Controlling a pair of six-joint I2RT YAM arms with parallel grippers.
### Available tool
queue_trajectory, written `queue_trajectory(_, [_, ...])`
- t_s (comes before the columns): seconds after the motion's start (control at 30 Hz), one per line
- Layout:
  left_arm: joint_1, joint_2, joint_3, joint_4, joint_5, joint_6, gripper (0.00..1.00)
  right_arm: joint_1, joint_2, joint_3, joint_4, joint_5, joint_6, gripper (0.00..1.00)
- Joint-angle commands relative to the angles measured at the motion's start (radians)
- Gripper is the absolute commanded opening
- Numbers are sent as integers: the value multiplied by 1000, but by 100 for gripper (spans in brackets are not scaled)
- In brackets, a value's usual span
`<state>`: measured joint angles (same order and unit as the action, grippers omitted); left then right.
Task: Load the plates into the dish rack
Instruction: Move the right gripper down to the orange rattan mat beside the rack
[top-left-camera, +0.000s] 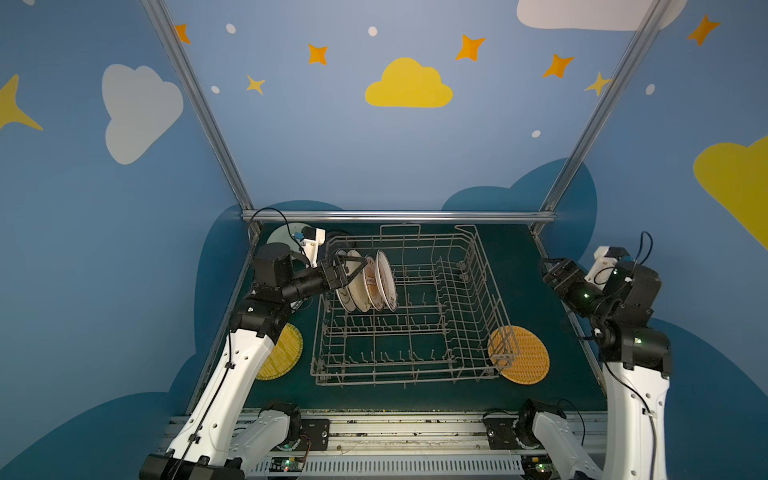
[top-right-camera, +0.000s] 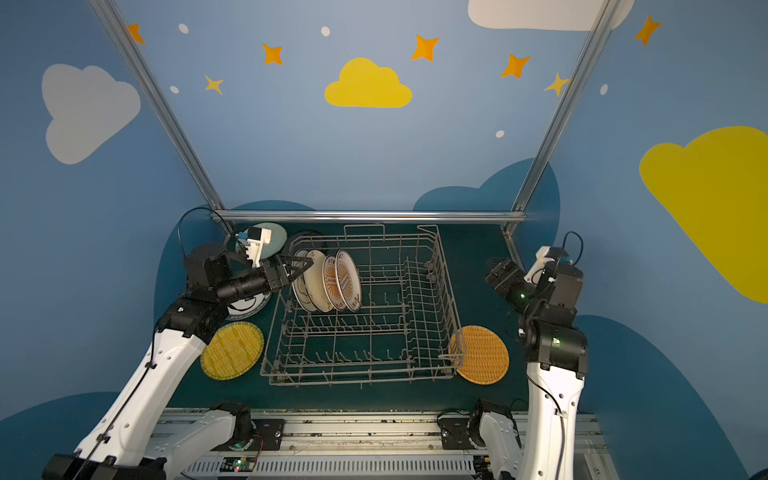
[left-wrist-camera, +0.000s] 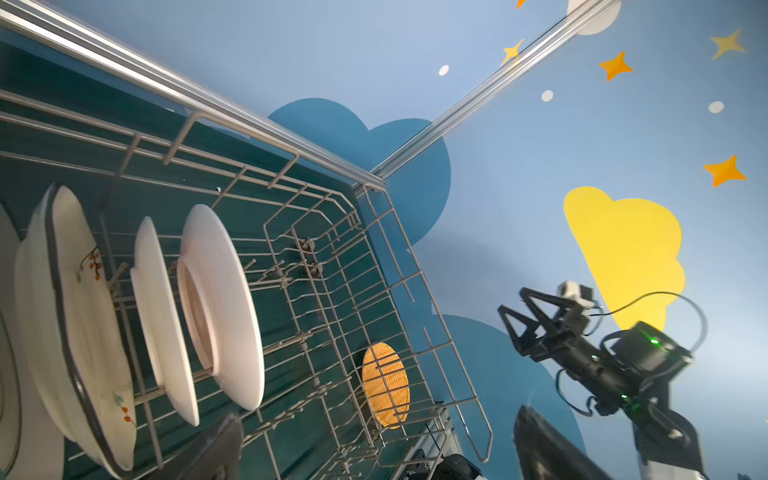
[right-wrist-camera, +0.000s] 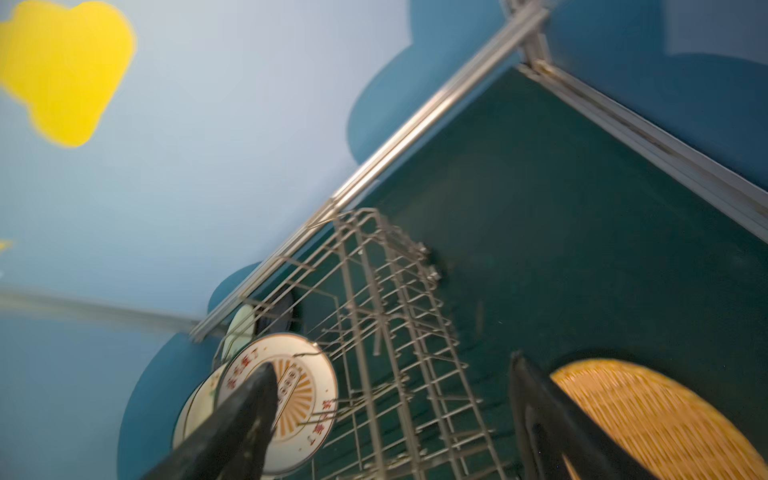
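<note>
**Four plates stood in the rack, both grippers empty**

The large grey wire dish rack (top-left-camera: 399, 376) is seen at the centre of the dark green tabletop (top-left-camera: 552, 386) in both top views. Four round plates are stood on edge between the tines at its upper left. Two white plates with orange sunburst centres (top-left-camera: 385, 279) are placed nearer the middle. Two plain white plates (top-left-camera: 353, 291) are placed further left, one marked with small red sprigs.

The left gripper (top-left-camera: 361, 264) is held over the upper rims of these plates, jaws spread wide, nothing pinched. The right gripper (left-wrist-camera: 514, 301) is held raised at the right of both top views, well apart from the rack, jaws likewise spread and empty.

Outside the rack, a yellow woven-pattern plate (top-left-camera: 286, 353) is laid flat at lower left, partly hidden by the left arm. An orange woven-pattern plate (top-left-camera: 525, 357) is laid at the rack's lower right corner. A pale green plate (top-right-camera: 276, 237) and a black plate (top-right-camera: 307, 239) are seen at upper left. A white plate with dark lettered rim (top-right-camera: 249, 309) is laid under the left arm.
</note>
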<state>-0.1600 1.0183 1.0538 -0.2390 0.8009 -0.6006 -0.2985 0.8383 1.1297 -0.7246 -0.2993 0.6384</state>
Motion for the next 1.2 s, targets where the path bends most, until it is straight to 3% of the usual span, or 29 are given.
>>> queue_trajectory(0.0, [-3, 0, -7, 49, 29, -11, 100, -111, -31, -109, -54, -8, 100, 85])
queue_trajectory(0.2, [-3, 9, -12, 56, 33, -22, 100, -260, -83, -283, -96, 81, 150, 85])
queue_trajectory(0.4, [-7, 5, -13, 64, 36, -27, 100, -277, -83, -388, -131, 237, 163, 87])
queue_trajectory(0.6, [-15, 2, -9, 49, 26, -12, 100, -281, -111, -564, -46, 167, 202, 88])
queue_trajectory(0.9, [-18, 2, -5, 35, 14, -1, 100, -280, -112, -670, -9, 167, 225, 88])
queue_trajectory(1.17, [-16, 0, -5, 37, 15, -1, 100, -265, -110, -768, 120, 67, 265, 88])
